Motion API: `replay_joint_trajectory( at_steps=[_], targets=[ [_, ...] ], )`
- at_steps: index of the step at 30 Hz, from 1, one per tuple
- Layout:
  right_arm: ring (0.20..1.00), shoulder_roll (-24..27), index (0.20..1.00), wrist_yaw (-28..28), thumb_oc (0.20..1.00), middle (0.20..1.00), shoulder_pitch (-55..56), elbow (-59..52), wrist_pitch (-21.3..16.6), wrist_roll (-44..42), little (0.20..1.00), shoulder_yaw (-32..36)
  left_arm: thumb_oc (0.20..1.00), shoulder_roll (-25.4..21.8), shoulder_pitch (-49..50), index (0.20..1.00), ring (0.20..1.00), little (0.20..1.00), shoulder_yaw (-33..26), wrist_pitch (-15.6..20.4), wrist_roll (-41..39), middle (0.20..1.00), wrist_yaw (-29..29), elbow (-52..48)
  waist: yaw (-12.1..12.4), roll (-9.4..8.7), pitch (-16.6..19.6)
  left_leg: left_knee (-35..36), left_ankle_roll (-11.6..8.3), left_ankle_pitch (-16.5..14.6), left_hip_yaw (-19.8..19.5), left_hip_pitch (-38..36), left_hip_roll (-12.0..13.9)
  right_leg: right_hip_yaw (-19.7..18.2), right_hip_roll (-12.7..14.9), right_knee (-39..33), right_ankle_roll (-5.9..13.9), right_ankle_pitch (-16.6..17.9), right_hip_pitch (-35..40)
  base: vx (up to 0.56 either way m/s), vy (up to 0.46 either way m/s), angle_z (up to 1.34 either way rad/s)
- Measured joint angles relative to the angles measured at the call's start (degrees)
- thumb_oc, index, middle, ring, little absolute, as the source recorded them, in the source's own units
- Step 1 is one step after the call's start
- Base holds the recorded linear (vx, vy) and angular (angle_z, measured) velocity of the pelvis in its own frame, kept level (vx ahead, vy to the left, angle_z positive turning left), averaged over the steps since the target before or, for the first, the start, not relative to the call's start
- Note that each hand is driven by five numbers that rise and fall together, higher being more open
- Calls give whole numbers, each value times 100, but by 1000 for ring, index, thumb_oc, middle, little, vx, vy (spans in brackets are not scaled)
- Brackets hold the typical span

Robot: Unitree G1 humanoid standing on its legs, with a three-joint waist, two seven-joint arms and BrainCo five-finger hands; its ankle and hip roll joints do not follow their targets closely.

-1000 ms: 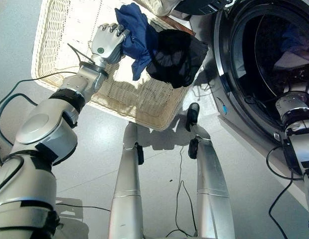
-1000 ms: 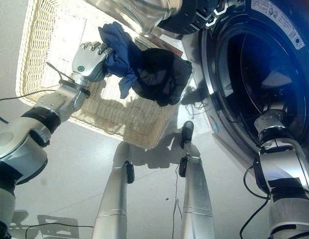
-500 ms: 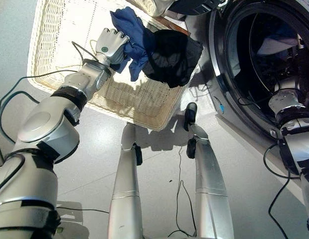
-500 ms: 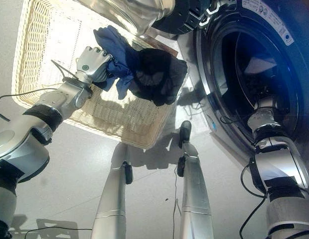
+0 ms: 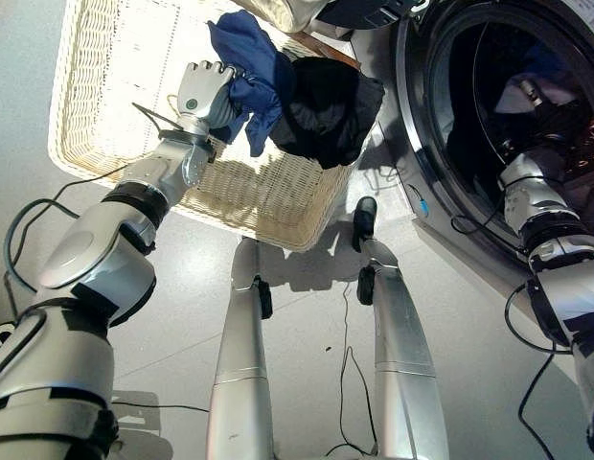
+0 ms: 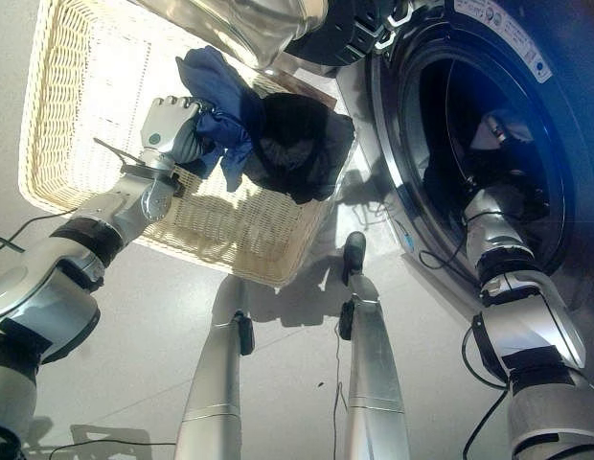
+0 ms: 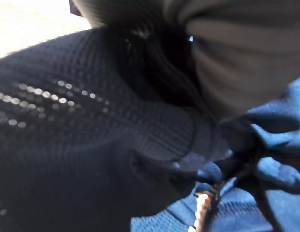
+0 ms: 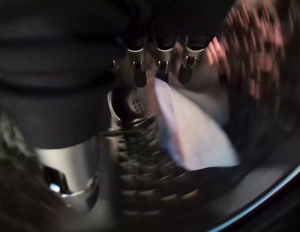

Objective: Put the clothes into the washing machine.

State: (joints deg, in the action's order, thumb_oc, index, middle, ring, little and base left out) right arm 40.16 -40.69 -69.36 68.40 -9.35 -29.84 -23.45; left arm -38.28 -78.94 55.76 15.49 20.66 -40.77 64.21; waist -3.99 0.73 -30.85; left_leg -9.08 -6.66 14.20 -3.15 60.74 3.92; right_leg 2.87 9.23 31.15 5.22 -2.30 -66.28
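A pale grey floor (image 5: 163,316) runs under the scene, with a cream wicker basket (image 5: 115,115) standing on it and a front-loading washing machine (image 6: 556,115) just beside the basket, its round door opening facing the robot.

The left robot hand (image 5: 203,91) is up over the middle of the basket. Its fingers are curled round a blue garment (image 5: 249,57), clenched on the cloth so that the garment bunches at the knuckles and trails a loose end down into the basket. Right against the blue garment, on the side toward the washing machine, a black knitted garment (image 5: 326,105) is heaped over the basket's rim; the left wrist view shows its ribbed dark knit (image 7: 67,145) touching the blue cloth (image 7: 266,203) from very close.

The right robot hand (image 5: 527,96) reaches through the door opening into the drum (image 6: 489,86) of the washing machine. In the right wrist view its fingers (image 8: 162,60) point into the dark drum in a straight, relaxed row, grasping nothing, with a white piece of cloth (image 8: 193,130) lying inside the drum just past the fingertips. The drum's metal wall shines reddish beside the white cloth.
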Motion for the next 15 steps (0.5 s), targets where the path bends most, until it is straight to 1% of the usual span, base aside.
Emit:
replay_joint_trajectory(
  at_steps=[1,2,3,6,7,8,13,15],
  targets=[
    [1000,64,1000,56,1000,1000,-96,157,375,276,1000,-265,200,-2,0,200,200,200,-4,-4,-4,200,-39,-18,15,0,0,1,0,0,0,7,2,0,-2,-4,1,-1,-5,0,0,0],
    [1000,121,1000,107,1000,1000,-153,231,635,403,1000,-422,200,-9,-1,200,200,200,-3,-7,-4,200,-54,-52,30,0,0,8,0,0,-2,16,5,0,-8,-22,1,0,-8,-18,-37,-1],
    [1000,177,1000,281,1000,1000,-218,291,1043,570,1000,-456,200,-26,0,200,200,200,-6,-12,-4,200,-66,-93,31,-1,0,11,0,0,-3,39,13,6,-15,-50,9,8,-13,-12,-40,-1],
    [1000,297,1000,602,1000,1000,-313,566,1731,683,1000,-706,200,-49,-20,200,200,200,-3,-60,-3,200,-90,-211,41,-1,1,10,0,0,-15,106,26,37,-27,-134,16,44,-19,-7,-57,-1],
    [1000,300,1000,643,1000,1000,-316,629,1849,706,1000,-763,200,-56,-30,200,200,200,-2,-60,-3,200,-90,-220,45,-1,1,10,0,0,-18,117,29,48,-27,-147,16,46,-19,-1,-42,1],
    [1000,301,1000,685,1000,1000,-307,688,2121,875,1000,-852,200,-76,-45,200,200,200,-4,-58,-2,200,-90,-218,49,-2,1,10,0,0,-21,131,31,62,-27,-157,16,47,-19,-1,-39,2],
    [1000,313,1000,774,1000,1000,-324,681,2644,1482,1000,-1063,200,-96,-102,200,200,200,18,-39,0,200,-62,-209,46,-2,0,11,0,0,-25,133,39,73,-32,-155,9,53,-19,0,-7,0],
    [1000,313,1000,704,1000,1000,-325,659,2694,1656,1000,-1098,200,-100,-127,200,200,200,25,-27,-1,200,-32,-203,44,-2,0,11,0,0,-25,133,40,72,-35,-155,10,57,-19,0,0,0]
  ],
)
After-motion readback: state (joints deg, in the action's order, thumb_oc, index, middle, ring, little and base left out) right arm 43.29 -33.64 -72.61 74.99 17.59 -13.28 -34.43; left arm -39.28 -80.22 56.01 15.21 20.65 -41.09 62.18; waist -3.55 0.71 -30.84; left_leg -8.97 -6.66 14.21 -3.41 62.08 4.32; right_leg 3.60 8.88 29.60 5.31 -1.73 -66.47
